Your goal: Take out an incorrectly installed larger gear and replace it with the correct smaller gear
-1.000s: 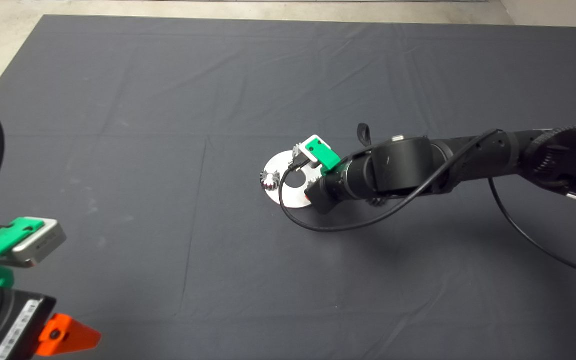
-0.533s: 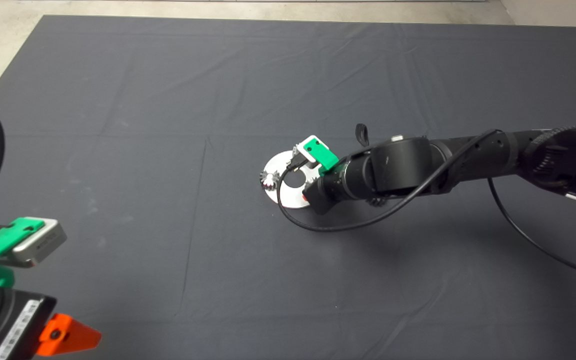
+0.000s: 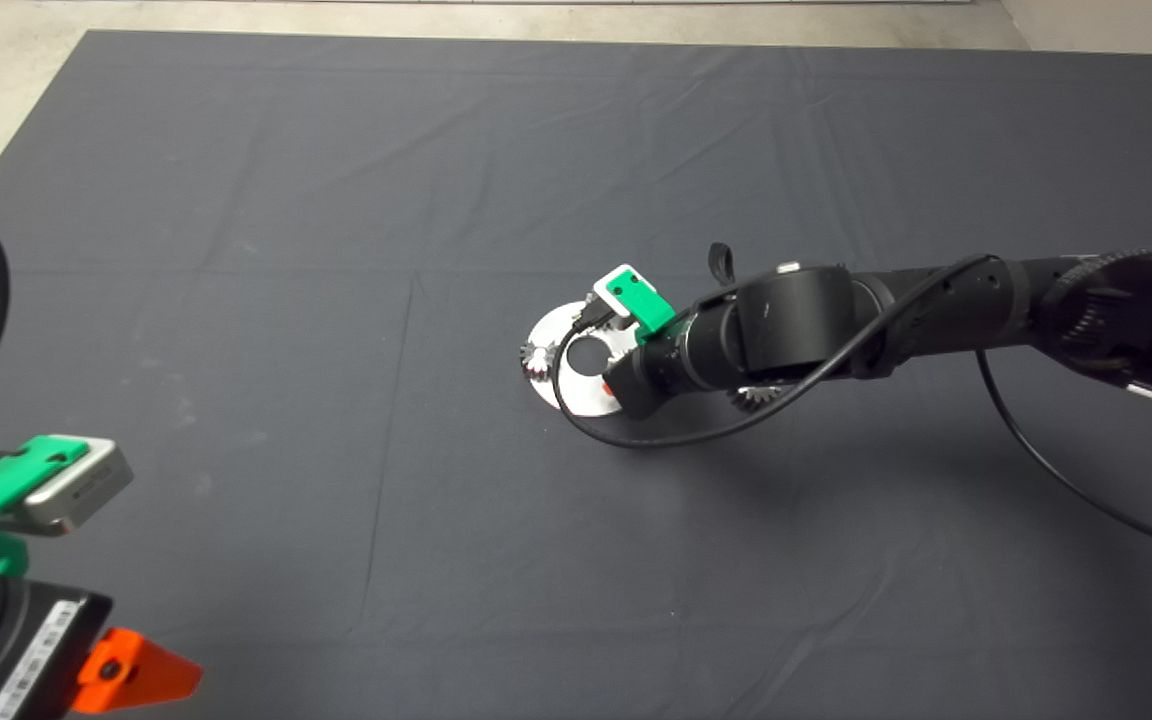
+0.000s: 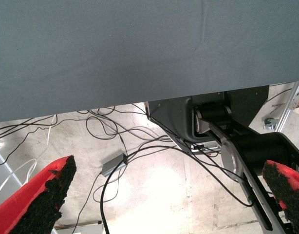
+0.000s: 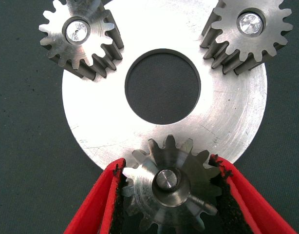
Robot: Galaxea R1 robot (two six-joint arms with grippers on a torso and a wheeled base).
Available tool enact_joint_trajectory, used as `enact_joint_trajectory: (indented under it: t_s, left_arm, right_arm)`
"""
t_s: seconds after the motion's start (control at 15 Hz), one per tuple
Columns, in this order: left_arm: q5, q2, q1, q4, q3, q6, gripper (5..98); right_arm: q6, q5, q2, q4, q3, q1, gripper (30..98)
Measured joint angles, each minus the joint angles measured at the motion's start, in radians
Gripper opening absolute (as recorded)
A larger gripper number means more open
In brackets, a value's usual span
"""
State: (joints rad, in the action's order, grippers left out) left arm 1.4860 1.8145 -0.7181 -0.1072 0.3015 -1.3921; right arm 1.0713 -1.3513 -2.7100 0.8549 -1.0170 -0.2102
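A round steel plate (image 5: 237,112) with a centre hole lies mid-mat and carries two steel gears on pins. My right gripper (image 5: 169,165) is shut on the smaller gear (image 5: 171,190) at the plate's near rim. Both pads touch its teeth, and the gear is held above its pin. Two other gears (image 5: 81,36) (image 5: 247,27) stand on the plate's far side. In the head view the right wrist (image 3: 676,355) covers that side of the plate (image 3: 546,335). The larger gear (image 3: 756,397) lies loose on the mat, partly under the right arm. My left gripper (image 4: 174,175) is open and parked at the lower left.
The right arm's black cable (image 3: 636,440) loops over the mat in front of the plate. One plate gear (image 3: 539,357) shows at the plate's left rim. The left wrist view shows the mat's edge (image 4: 140,97), with floor cables and a black robot base beyond.
The right wrist has shifted slightly left and toward the far side over the plate. More of the loose gear under the arm now shows. The left arm has not moved.
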Motion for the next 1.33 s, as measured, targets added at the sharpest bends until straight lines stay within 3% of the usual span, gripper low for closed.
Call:
enact_joint_trajectory:
  t_s: [1.33]
  left_arm:
    - [0.0,0.0,0.0,0.0,0.0,0.0,98.2]
  right_arm:
    - [-0.007,-0.009,-0.006,0.002,0.0,0.002,42.0]
